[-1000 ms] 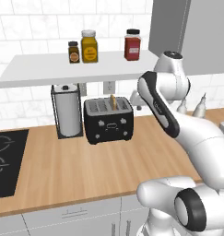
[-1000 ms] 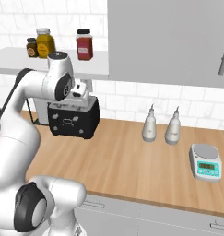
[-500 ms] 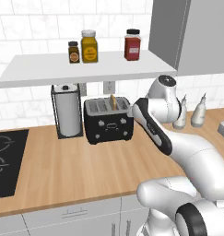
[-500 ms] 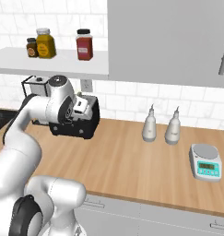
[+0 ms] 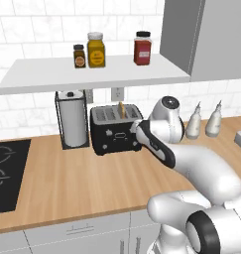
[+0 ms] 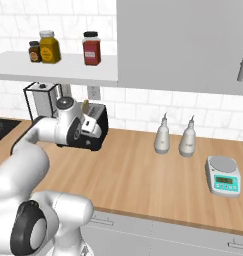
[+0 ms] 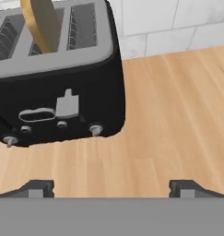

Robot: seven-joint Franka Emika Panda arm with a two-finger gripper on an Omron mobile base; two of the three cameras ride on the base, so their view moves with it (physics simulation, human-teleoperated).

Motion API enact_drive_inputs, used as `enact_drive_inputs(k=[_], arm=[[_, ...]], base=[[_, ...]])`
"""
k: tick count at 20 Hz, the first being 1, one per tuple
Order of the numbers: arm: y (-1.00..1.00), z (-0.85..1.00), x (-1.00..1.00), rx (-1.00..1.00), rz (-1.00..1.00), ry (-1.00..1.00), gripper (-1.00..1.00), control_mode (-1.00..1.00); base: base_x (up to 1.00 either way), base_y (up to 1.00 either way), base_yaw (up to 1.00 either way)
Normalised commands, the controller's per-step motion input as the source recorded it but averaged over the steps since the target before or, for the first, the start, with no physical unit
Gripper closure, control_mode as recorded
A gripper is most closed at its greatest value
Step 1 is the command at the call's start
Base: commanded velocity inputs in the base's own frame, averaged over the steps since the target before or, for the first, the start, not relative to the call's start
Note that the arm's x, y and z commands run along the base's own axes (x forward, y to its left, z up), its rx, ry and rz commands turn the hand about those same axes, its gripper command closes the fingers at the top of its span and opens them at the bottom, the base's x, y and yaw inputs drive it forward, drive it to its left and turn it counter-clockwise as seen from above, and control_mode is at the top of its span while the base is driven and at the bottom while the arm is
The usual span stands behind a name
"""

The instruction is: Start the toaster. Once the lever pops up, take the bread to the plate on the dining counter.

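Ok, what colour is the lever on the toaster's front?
Grey, against the black toaster body; the lever shows best in the hand view.

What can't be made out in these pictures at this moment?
- Toaster: in the right base view the arm covers most of its front.
- Toaster's left end: cut off by the hand view's left edge.
- Bread: its lower part sits inside a slot; its top is cut by the hand view's upper edge.
- Jar labels: too small to read in the left base view.

front of toaster (image 7: 58, 92): bare counter (image 7: 168, 115) | left: paper towel holder (image 5: 72, 119) | above: shelf (image 5: 92, 74)
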Motion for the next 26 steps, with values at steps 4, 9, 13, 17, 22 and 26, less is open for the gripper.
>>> enact_drive_inputs(k=[4, 9, 13, 17, 22, 26], arm=[[0.08, -0.05, 0.34, 0.04, -0.06, 0.00, -1.00, -1.00], [0.00, -0.08, 0.34, 0.04, -0.05, 0.00, -1.00, -1.00], [0.00, -0.17, 0.26, 0.01, -0.04, 0.00, -1.00, -1.00], [0.00, -0.17, 0.19, 0.00, -0.04, 0.00, -1.00, -1.00], [0.00, -0.13, 0.15, 0.00, -0.03, 0.00, -1.00, -1.00], [0.01, -0.14, 0.13, 0.01, -0.03, 0.00, -1.00, -1.00]], base=[[0.00, 0.00, 0.00], [0.00, 0.00, 0.00], [0.00, 0.00, 0.00], [0.00, 0.00, 0.00], [0.00, 0.00, 0.00], [0.00, 0.00, 0.00]])
